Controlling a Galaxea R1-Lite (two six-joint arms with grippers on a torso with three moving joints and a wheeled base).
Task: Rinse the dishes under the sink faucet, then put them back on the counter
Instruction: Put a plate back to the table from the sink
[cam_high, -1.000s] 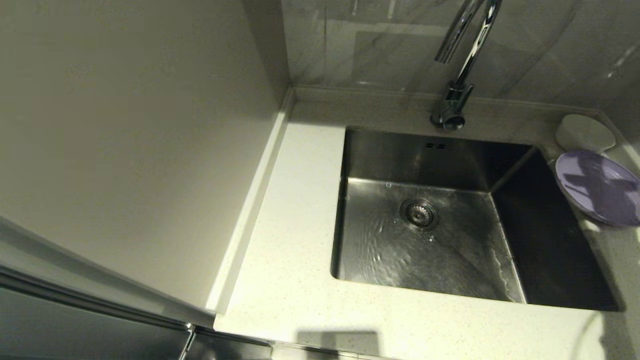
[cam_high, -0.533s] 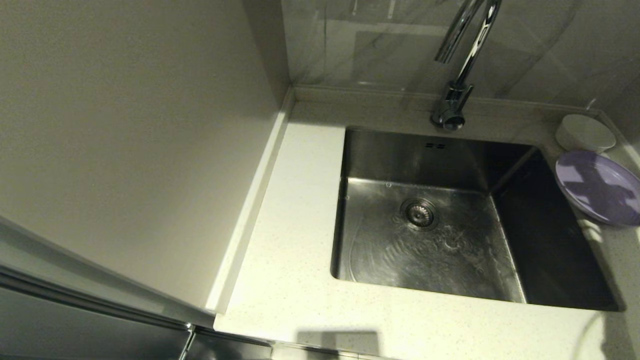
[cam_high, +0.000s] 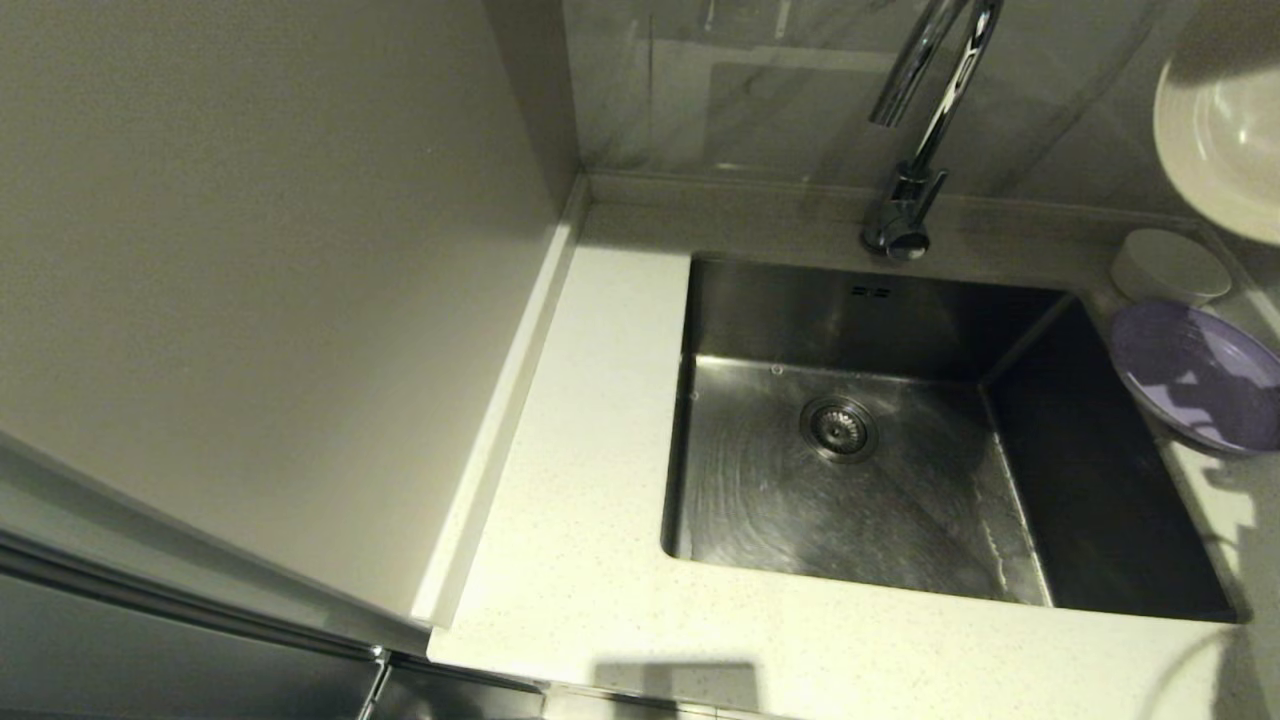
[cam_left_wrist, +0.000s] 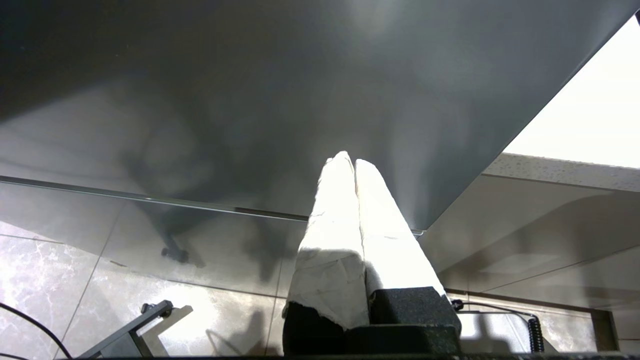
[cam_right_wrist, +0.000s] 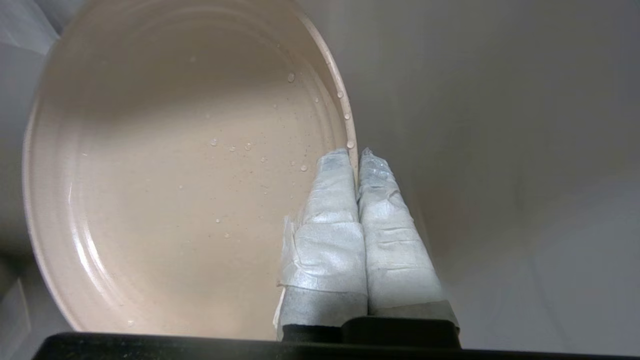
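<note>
Speckled desk (cam_high: 580, 560), wet sink (cam_high: 850, 500) | right gripper (cam_right_wrist: 356, 152) jaws clamped on rinsed cream plate (cam_right_wrist: 175, 165) rim | left gripper (cam_left_wrist: 348, 159) parked, jaws closed, empty | step: return plate | you set it on desk beside lilac plate (cam_high: 1195, 375), release

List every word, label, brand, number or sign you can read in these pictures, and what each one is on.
None: no readable text, label, number or sign in any view.
The cream-beige plate, pinched at its rim by the right gripper, bears only water drops.
The lilac plate, white bowl, faucet and sink are unmarked.
</note>
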